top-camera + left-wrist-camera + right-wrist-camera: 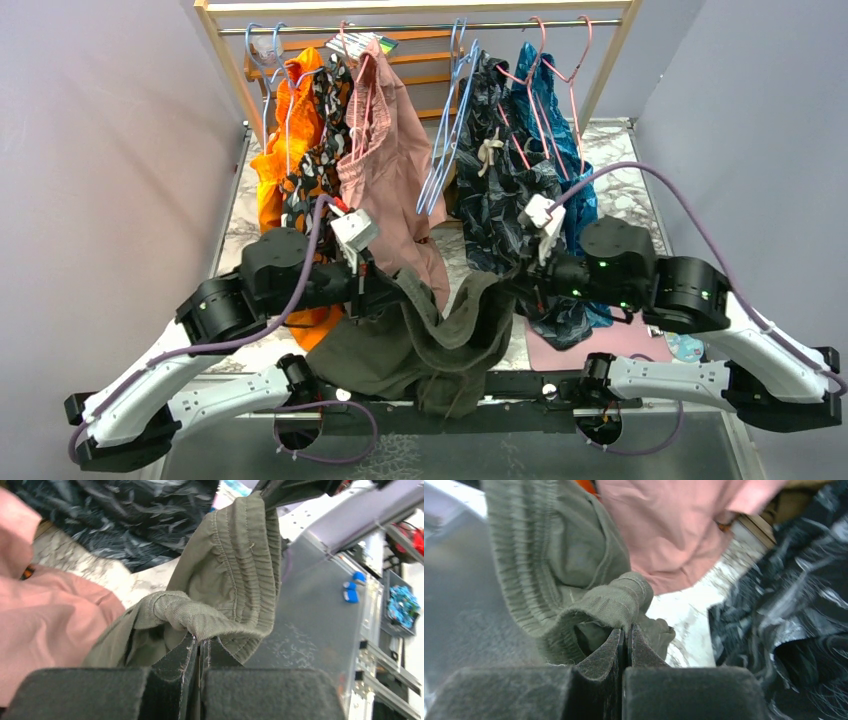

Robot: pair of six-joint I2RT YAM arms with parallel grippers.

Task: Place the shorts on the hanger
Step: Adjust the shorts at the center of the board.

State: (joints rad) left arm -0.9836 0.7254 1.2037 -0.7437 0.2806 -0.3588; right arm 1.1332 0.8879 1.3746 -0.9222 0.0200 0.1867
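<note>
- Top view: you have the shorts (420,345) strung by the waistband between the left claw (398,288) and the right claw (508,282), with the legs sagging toward the near edge of the desk (625,185). That spread looks meant to open the waist for a hanger. The light-blue hanger (445,150) hangs on the rail (420,27) behind, well apart from the shorts, between the pink shorts (385,170) and the leaf-print shorts (500,190).
- Left wrist: your left claw is pinched tight on a bunched fold of olive waistband, and the elastic runs up toward the other claw.
- Right wrist: your right claw is clamped on the opposite fold, its jaws nearly meeting through the cloth.
</note>
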